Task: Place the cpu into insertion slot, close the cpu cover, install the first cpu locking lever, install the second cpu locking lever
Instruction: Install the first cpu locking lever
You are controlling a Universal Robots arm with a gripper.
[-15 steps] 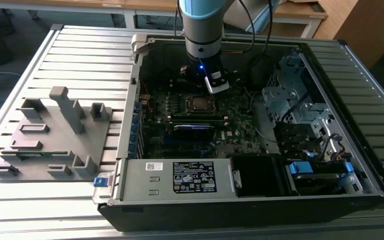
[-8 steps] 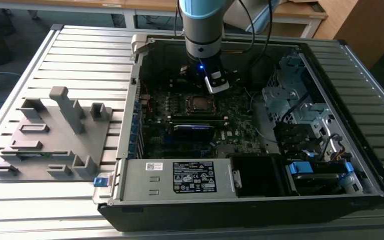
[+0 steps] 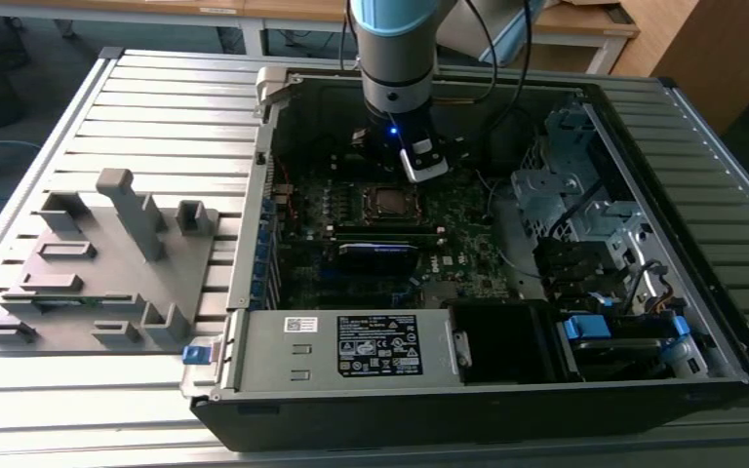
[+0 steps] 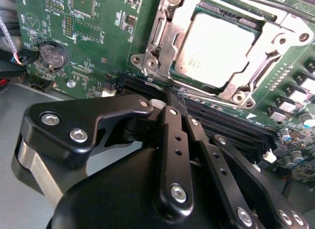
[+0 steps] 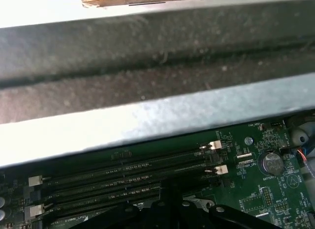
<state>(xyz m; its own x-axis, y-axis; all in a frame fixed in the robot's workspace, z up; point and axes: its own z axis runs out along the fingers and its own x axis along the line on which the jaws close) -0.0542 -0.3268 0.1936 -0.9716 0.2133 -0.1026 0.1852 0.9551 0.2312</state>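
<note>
One slip of the closed, empty-looking pincer point(image 4: 172, 96) off the lever point(image 4: 204, 93) beside the cover point(image 4: 165, 40): likely a scraped board point(image 4: 98, 57), cpu point(image 4: 216, 48) unclamped.

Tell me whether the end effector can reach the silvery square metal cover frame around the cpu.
Probably yes. The black end effector hangs at the edge of the silvery square metal cover frame, closed over the dull grey cpu; nothing stands between them.
</note>
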